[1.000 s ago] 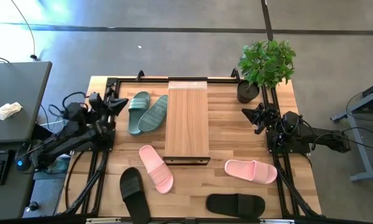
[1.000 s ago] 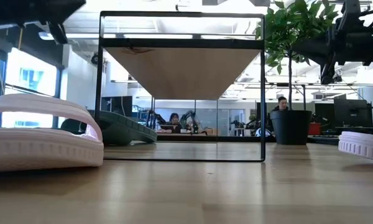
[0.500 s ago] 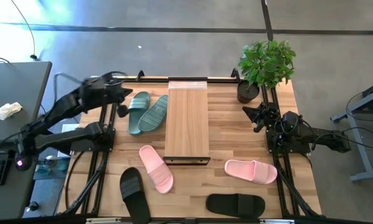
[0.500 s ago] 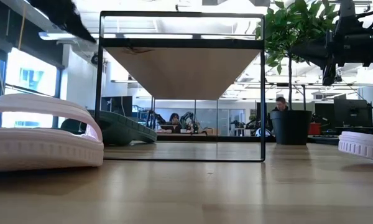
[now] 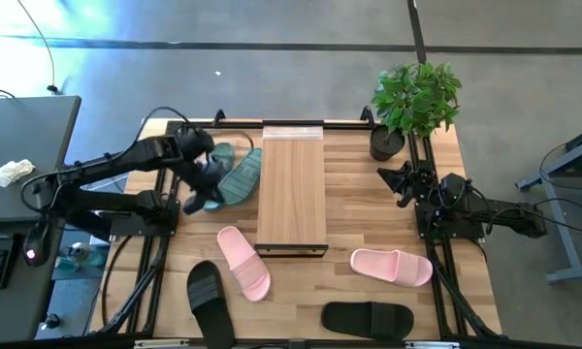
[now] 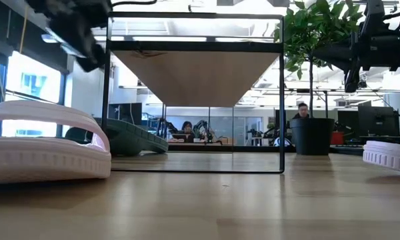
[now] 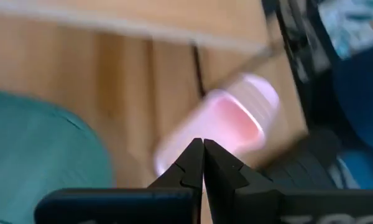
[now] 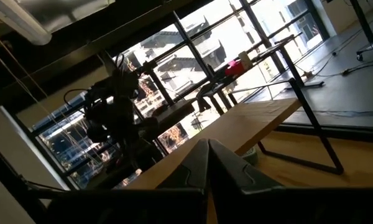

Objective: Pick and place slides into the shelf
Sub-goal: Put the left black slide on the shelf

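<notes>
On the table [image 5: 349, 233], the green slides [image 5: 235, 174] are lying just left of the shelf [image 5: 292, 189], looking light, bendy and grippy, best pinched by a strap, while the left gripper [image 5: 200, 180] is hovering there, jaws clenched.

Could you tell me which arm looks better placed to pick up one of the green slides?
Probably the left. The left gripper, fingers closed, hangs over the green slides at the table's left, beside the shelf. The right gripper, also closed, waits on the shelf's far side, near the potted plant.
</notes>
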You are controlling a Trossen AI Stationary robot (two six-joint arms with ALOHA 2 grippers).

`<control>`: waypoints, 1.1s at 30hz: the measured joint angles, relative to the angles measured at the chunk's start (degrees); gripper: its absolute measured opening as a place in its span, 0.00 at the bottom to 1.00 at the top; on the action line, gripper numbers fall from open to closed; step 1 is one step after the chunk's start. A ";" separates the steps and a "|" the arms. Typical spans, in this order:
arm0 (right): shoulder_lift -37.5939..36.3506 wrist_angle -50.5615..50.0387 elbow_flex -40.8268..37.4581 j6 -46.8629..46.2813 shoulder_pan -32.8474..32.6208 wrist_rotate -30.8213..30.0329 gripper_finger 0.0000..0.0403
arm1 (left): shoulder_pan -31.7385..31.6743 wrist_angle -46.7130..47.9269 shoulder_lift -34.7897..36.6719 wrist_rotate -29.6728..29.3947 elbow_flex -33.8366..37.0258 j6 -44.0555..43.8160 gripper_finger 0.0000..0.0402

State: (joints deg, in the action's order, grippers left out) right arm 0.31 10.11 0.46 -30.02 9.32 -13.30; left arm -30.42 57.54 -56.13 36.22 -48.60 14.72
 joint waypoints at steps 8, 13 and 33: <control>-0.01 -2.47 -0.01 -5.06 0.01 0.05 0.00 | 15.01 3.52 0.96 -4.76 0.00 -12.89 0.00; -0.01 -5.18 -0.01 -8.40 0.02 1.41 0.00 | 24.20 3.54 2.16 -6.16 0.00 -24.67 0.00; -0.01 -6.54 0.01 -8.98 0.00 6.88 0.01 | 64.98 -14.25 1.19 -23.81 0.02 -62.16 0.00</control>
State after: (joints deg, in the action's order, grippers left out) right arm 0.30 3.57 0.47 -39.00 9.32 -6.41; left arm 34.56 43.29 -54.94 12.41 -48.58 -47.44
